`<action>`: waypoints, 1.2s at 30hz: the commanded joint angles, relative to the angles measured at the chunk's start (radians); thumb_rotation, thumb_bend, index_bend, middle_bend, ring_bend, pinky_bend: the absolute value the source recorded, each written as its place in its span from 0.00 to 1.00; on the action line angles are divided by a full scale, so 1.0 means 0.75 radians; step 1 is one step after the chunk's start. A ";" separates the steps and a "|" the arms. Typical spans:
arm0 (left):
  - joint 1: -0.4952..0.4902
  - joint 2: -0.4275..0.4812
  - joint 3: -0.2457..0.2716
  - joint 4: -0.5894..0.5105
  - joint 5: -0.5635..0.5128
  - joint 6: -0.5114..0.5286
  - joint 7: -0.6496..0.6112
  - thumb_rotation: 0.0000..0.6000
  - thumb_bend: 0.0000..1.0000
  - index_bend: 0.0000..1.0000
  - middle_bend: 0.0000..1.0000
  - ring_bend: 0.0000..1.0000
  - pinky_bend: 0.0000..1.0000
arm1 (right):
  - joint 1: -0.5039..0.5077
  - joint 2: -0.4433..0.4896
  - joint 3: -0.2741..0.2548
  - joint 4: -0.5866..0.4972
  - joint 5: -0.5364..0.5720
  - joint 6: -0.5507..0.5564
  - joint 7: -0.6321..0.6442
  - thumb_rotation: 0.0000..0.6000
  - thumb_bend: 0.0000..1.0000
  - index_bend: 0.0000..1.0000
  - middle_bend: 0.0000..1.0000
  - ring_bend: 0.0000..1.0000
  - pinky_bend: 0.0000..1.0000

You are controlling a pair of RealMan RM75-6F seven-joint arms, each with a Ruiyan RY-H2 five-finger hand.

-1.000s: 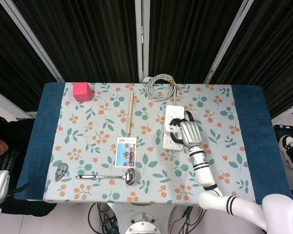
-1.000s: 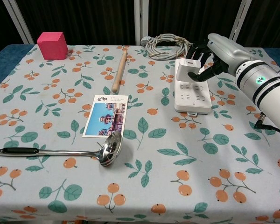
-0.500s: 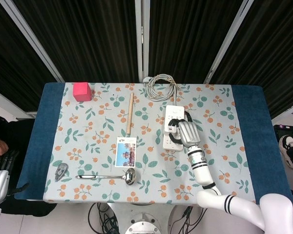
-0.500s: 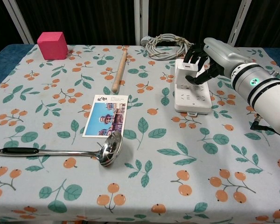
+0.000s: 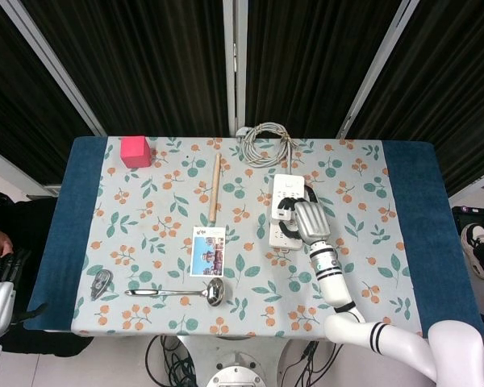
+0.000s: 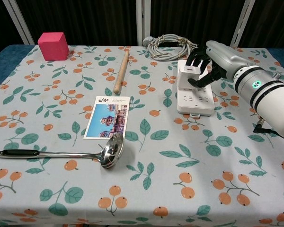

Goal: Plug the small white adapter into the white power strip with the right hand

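Note:
The white power strip [image 5: 284, 187] [image 6: 194, 98] lies flat at the table's right-centre, its cord running to a coil at the back. My right hand [image 5: 306, 221] [image 6: 217, 57] hovers over the strip's far half, fingers curled around the small white adapter [image 6: 190, 70]. The adapter sits upright against the strip's top face; whether its prongs are in a socket is hidden. In the head view the hand covers most of the adapter. My left hand [image 5: 2, 268] shows its silver back and dark fingers at the left edge, off the table.
A coiled grey cable [image 6: 168, 45] lies behind the strip. A wooden stick [image 6: 120, 72], a postcard [image 6: 107, 117] and a metal ladle [image 6: 61, 153] occupy the centre and front left. A pink cube [image 6: 52, 46] stands at the far left corner.
My right hand has shifted slightly down with the adapter, still over the strip's far sockets. Nothing else has moved.

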 commanded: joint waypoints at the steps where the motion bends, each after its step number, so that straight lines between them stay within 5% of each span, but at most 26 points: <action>1: 0.000 -0.001 0.000 0.002 0.000 -0.001 -0.001 1.00 0.00 0.04 0.00 0.00 0.00 | 0.006 -0.009 0.001 0.017 0.003 -0.008 -0.008 1.00 0.54 0.75 0.67 0.40 0.00; 36: 0.006 -0.020 0.002 0.035 -0.001 -0.003 -0.027 1.00 0.00 0.04 0.00 0.00 0.00 | 0.003 -0.064 -0.017 0.109 -0.011 -0.022 -0.050 1.00 0.56 0.75 0.66 0.40 0.00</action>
